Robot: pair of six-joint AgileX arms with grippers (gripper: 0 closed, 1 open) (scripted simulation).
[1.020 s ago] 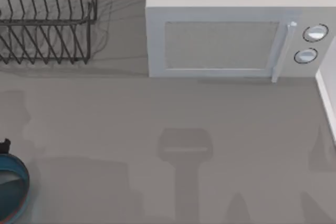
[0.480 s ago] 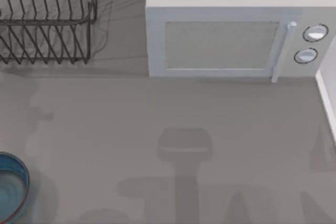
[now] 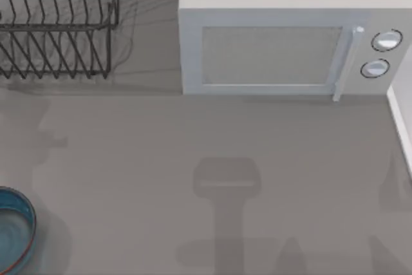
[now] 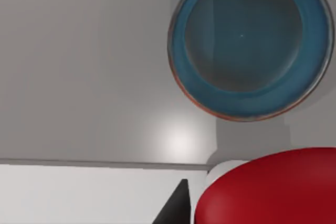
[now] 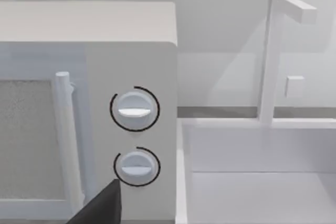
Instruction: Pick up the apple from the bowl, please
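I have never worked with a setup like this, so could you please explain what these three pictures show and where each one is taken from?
It is a simulated table worked by two AgileX arms, each with a two-finger gripper. The top view looks down on the table: a wire dish rack at the back left, a microwave beside it, and a blue bowl at the left edge. The left wrist view looks down from that arm onto the bowl, which holds nothing; the red apple sits right at the camera, apparently carried. The right wrist view faces the microwave's dials, with a sink beside it.

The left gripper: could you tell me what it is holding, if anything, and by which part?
The apple, close under the left wrist camera above the empty bowl, looks carried; which part is gripped cannot be told.
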